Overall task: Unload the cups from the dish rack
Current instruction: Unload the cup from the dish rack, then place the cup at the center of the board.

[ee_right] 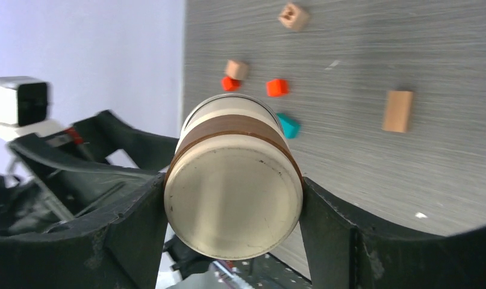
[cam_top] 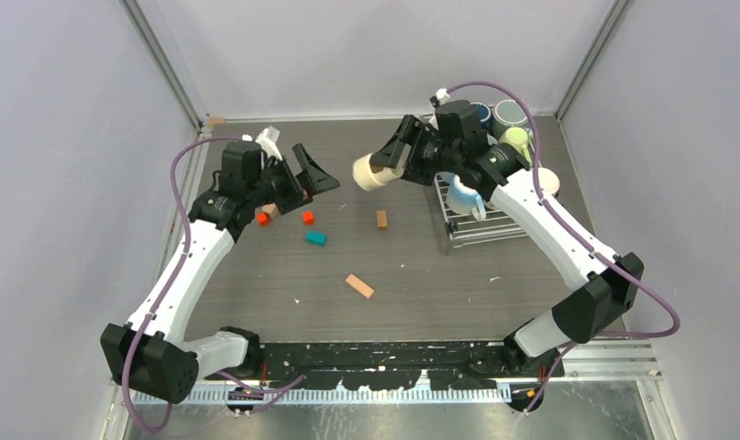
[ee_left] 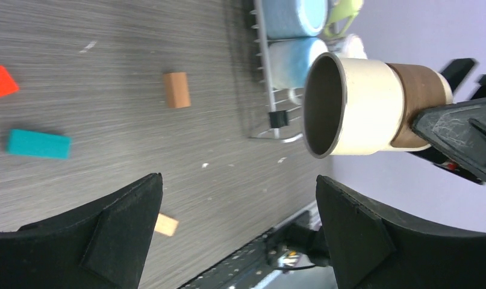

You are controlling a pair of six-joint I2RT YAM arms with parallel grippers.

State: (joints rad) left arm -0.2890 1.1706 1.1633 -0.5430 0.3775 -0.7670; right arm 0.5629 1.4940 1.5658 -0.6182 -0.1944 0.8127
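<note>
Above the bench [cam_top: 412, 266], right end effector [cam_top: 392, 167] clasps the tan cup [cam_top: 370, 174]; left end effector [cam_top: 322, 174], spread wide, should close squarely around its rim.

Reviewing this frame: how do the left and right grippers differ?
The left gripper is wide open and empty; the right gripper is closed on a cream cup with a brown band, held sideways. The left gripper sits near the small coloured blocks on the left side of the table; the right gripper sits beside the dish rack. Both are raised and point toward each other across the table's middle.
</note>
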